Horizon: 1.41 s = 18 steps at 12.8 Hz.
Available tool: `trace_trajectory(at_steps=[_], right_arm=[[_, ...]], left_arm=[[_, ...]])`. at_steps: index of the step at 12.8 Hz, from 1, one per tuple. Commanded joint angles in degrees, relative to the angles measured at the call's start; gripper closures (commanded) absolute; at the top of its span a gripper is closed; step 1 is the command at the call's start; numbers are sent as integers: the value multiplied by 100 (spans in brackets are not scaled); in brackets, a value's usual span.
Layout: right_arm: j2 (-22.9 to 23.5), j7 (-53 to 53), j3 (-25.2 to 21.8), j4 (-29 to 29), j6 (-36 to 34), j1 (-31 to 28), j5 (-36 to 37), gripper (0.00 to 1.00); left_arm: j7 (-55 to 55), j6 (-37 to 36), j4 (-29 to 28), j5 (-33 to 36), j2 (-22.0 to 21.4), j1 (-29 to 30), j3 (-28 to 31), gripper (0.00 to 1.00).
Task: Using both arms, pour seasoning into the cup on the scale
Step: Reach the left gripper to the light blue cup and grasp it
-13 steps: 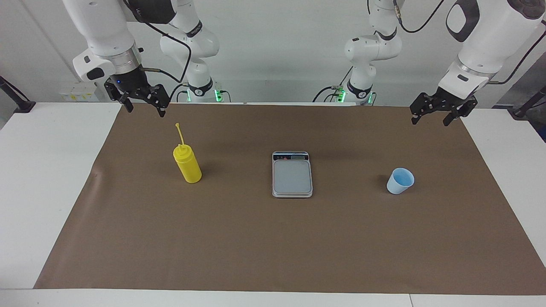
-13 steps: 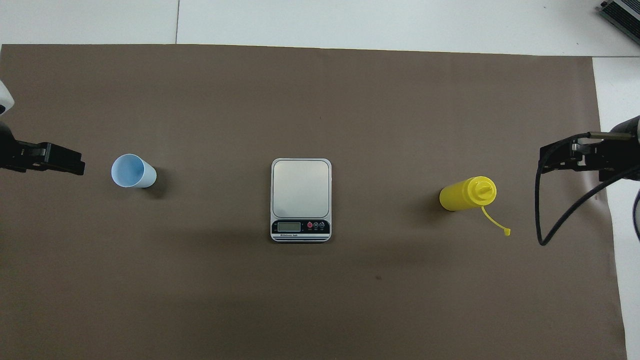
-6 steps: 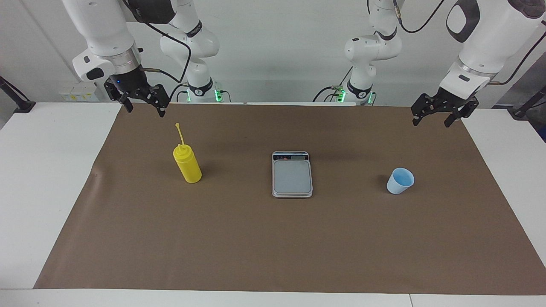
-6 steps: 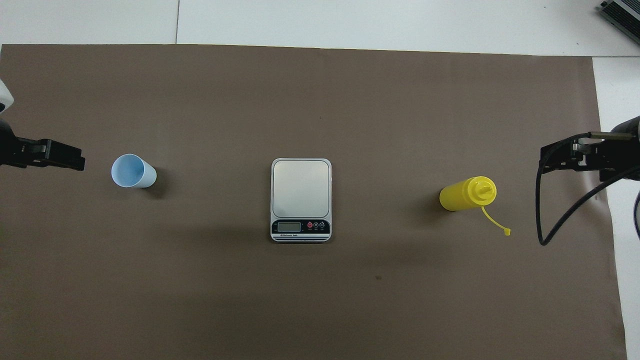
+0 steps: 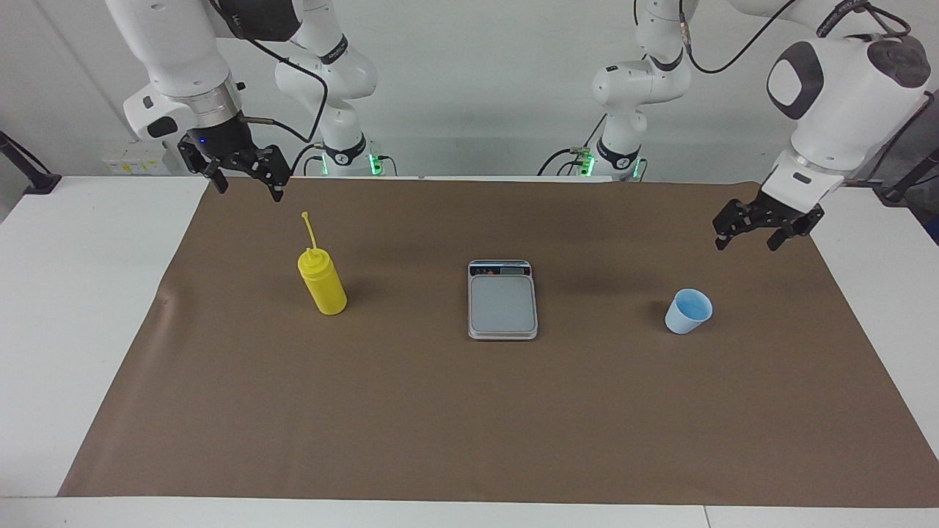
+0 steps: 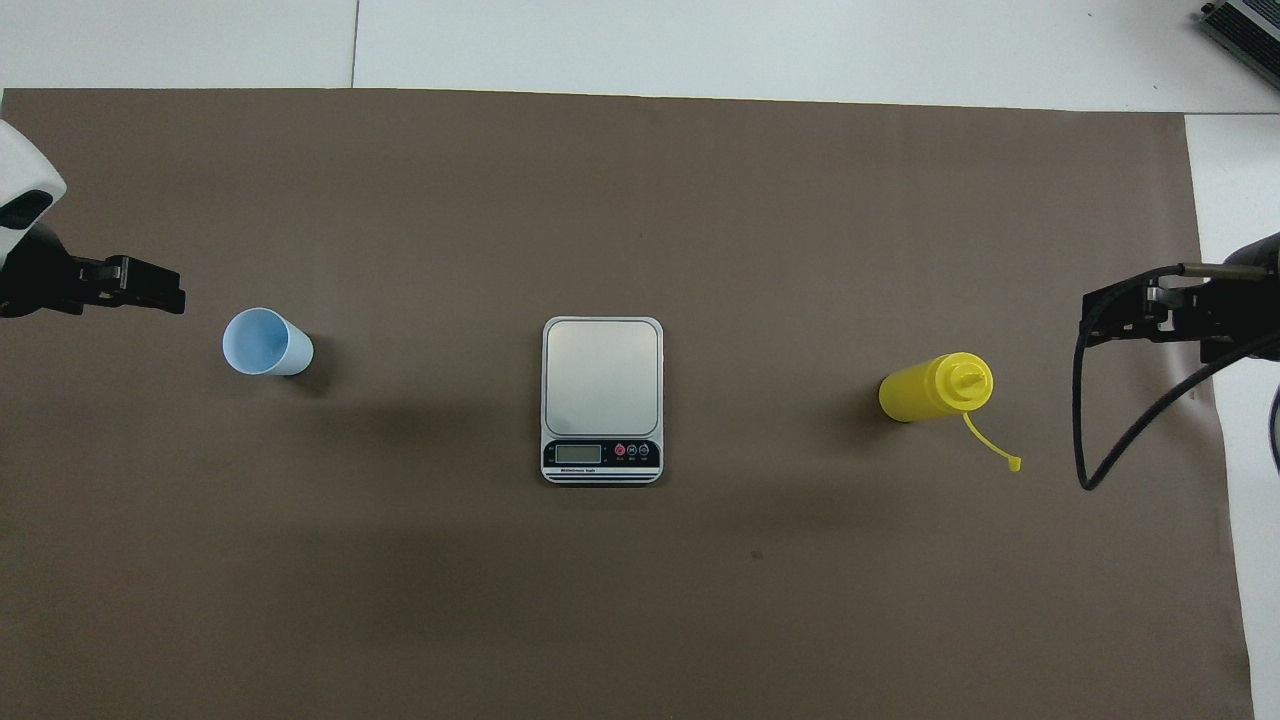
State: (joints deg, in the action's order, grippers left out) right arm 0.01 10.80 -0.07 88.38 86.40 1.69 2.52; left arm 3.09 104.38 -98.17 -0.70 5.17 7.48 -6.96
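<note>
The yellow squeeze bottle [image 5: 323,286] stands upright on the brown mat toward the right arm's end; it also shows in the overhead view [image 6: 925,390]. The silver-grey scale [image 5: 502,304] [image 6: 602,390] lies at the middle with a bare plate. The pale blue cup [image 5: 688,311] [image 6: 262,342] stands on the mat toward the left arm's end, well apart from the scale. My left gripper [image 5: 747,242] [image 6: 150,295] is open and empty, in the air beside the cup. My right gripper [image 5: 249,189] [image 6: 1130,320] is open and empty, high above the mat beside the bottle.
The brown mat [image 5: 469,425] covers most of the white table [image 5: 73,293]. A black cable loop [image 6: 1085,470] hangs from the right arm near the bottle's nozzle cap [image 6: 1015,463]. A dark device [image 6: 1245,25] sits at the table's corner farthest from the robots.
My left gripper has come down and moved closer to the cup. My right gripper has stayed almost still. Bottle, scale and cup have not moved.
</note>
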Motion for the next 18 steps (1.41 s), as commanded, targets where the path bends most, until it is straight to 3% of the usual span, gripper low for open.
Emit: trace_trajectory(at_steps=[1,4,7,13,16,18], right_arm=[[-71,1,34,74,-35,-64,-121,0],[-71,1,34,74,-26,-72,-121,0],[-71,1,34,74,-26,-46,-121,0],[-80,1,34,74,-35,-28,-121,0],[-71,1,34,74,-35,-28,-121,0],[-71,1,34,74,-35,-20,-121,0]], left_arm=[[-19,825,-690,87,81,288,-33,0],[-220,2040,-1458,87,133,298,-33,0],[-898,2401,-1607,87,467,158,-42,0],[-1056,3034,-2275,87,432,149,-51,0],[-1065,3115,-2303,87,485,114,-51,1],[-1074,3053,-2294,87,485,114,-51,69]])
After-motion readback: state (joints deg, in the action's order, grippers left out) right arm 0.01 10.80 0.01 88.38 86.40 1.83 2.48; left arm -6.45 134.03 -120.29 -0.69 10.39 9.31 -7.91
